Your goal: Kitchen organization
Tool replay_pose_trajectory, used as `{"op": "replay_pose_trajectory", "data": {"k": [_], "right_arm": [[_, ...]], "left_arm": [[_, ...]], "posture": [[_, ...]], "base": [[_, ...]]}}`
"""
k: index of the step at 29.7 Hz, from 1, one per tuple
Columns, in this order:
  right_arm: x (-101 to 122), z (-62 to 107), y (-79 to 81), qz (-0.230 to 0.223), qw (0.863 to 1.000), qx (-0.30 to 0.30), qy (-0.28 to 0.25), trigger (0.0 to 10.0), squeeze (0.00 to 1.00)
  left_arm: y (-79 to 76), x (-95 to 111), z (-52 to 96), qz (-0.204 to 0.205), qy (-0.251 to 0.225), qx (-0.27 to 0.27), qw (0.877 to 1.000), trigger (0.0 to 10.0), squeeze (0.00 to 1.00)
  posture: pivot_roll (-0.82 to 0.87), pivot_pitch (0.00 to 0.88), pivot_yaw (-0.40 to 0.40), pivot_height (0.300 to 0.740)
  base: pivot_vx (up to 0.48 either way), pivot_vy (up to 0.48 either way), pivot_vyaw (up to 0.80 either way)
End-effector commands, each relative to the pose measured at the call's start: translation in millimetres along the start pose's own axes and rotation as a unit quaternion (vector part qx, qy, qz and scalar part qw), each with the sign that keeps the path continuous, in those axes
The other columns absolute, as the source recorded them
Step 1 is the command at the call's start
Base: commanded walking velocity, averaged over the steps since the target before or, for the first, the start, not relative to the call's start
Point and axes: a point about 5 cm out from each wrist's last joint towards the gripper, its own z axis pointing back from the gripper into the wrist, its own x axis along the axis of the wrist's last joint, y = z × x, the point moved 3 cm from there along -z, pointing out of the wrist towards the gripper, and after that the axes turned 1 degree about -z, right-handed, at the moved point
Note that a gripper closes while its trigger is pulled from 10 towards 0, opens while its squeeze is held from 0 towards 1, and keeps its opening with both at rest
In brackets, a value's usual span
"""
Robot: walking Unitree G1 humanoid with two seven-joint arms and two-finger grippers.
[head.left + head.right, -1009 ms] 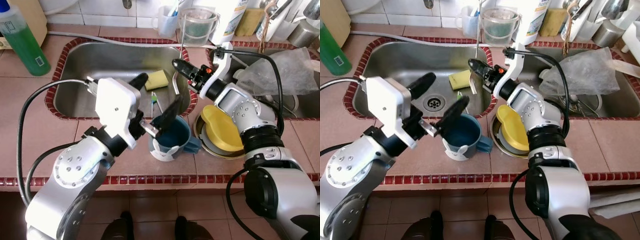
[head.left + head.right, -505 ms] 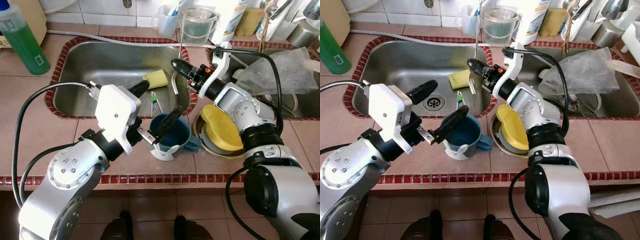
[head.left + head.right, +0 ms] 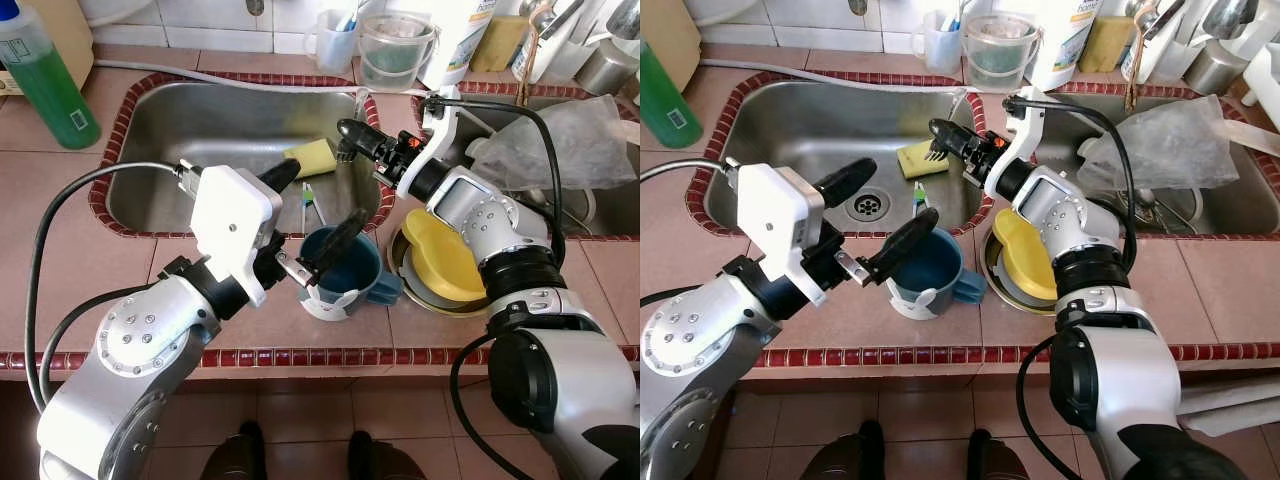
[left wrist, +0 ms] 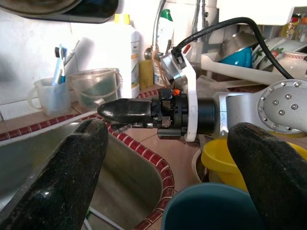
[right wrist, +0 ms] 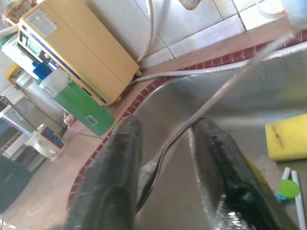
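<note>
Fork [image 3: 943, 130] released by right end effector [image 3: 936, 133]; left end effector [image 3: 318, 210] spread over mug [image 3: 350, 275].

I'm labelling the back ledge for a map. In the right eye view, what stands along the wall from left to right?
Green bottle → white cup with toothbrushes → clear measuring jug → white bottle → yellow sponge.

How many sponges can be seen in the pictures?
1. One yellow sponge lies inside the left sink, near its right wall, just beside the right gripper, which has let go of a fork. Others may be hidden behind the clutter.
</note>
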Motion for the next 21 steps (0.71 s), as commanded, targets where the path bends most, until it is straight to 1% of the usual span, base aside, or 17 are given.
{"op": "replay_pose_trajectory", "data": {"k": [1,5,13,18,20,21], "right_arm": [[9.6,-1.6,3.2,0.007,1.000,0.006,-0.007,10.0,1.00],[10.1,-2.0,2.4,0.010,1.000,0.004,-0.006,10.0,1.00],[8.8,-1.3,-0.6,0.001,1.000,-0.004,0.002,10.0,1.00],[6.3,-1.1,-4.8,-0.001,1.000,-0.021,0.012,10.0,1.00],[5.7,-0.9,-6.3,0.008,1.000,-0.026,0.015,10.0,1.00],[4.5,-0.9,-7.3,0.001,0.999,-0.030,0.017,10.0,1.00]], "left_arm": [[-3.1,4.6,0.9,0.000,-0.008,-0.005,1.000,10.0,0.00],[-2.0,4.4,0.0,0.000,-0.008,-0.004,1.000,10.0,0.00],[-2.7,4.9,-0.8,0.004,-0.011,-0.004,1.000,10.0,0.00],[-2.6,4.9,-1.3,0.003,-0.011,-0.004,1.000,10.0,0.00],[-2.9,4.9,-1.4,0.004,-0.011,-0.004,1.000,10.0,0.00],[-2.6,4.7,-1.4,0.004,-0.011,-0.003,1.000,10.0,0.00]], "posture": [[0.01,0.271,-0.082,0.740],[0.01,0.272,-0.083,0.740],[0.00,0.272,-0.084,0.740],[0.00,0.270,-0.085,0.740],[0.00,0.271,-0.086,0.740],[0.00,0.269,-0.087,0.740]], "base": [[0.000,0.000,0.00],[0.000,0.000,0.00],[0.000,0.000,0.00],[0.000,0.000,0.00],[0.000,0.000,0.00],[0.000,0.000,0.00]]}}
